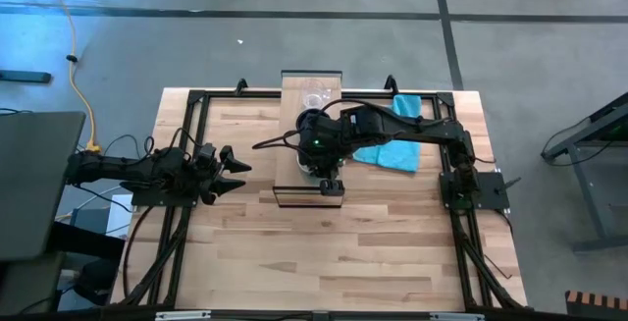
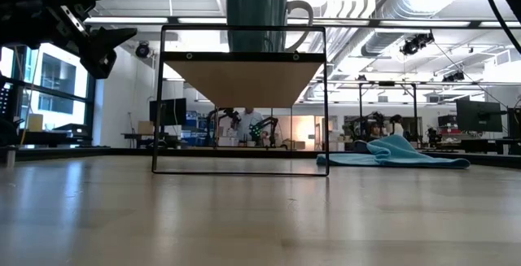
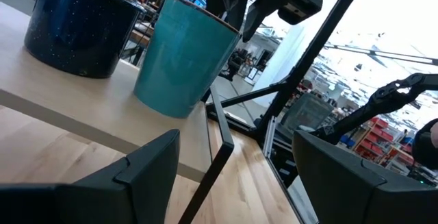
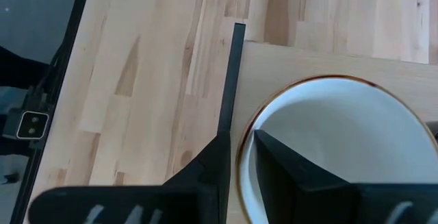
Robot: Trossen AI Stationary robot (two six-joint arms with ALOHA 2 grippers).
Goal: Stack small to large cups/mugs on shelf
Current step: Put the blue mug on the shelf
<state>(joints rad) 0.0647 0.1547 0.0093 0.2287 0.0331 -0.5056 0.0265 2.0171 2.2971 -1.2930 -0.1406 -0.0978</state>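
The main risk, as I judge it, is the mug (image 3: 183, 56) going over the near end of the shelf (image 3: 82, 114): it stands close to that end's dark frame, and a sideways pull while the rim is pinched, or a finger dragging on the wall as the jaws part, could tip it or slide it off the board onto the table (image 1: 324, 252). It looks teal outside and white inside with a thin brown rim. A second hazard is a knock against the dark speckled mug (image 3: 79, 22) standing just beside it on the shelf, farther from that end. The right gripper (image 4: 236, 148) sits over the near end of the shelf, its fingers nearly together and straddling the mug's rim, one inside the bowl and one outside, so it pinches the wall. The clear glass cup (image 1: 314, 100) stands toward the shelf's far end. The left gripper (image 1: 235, 169) waits beside the shelf, spread wide and empty.
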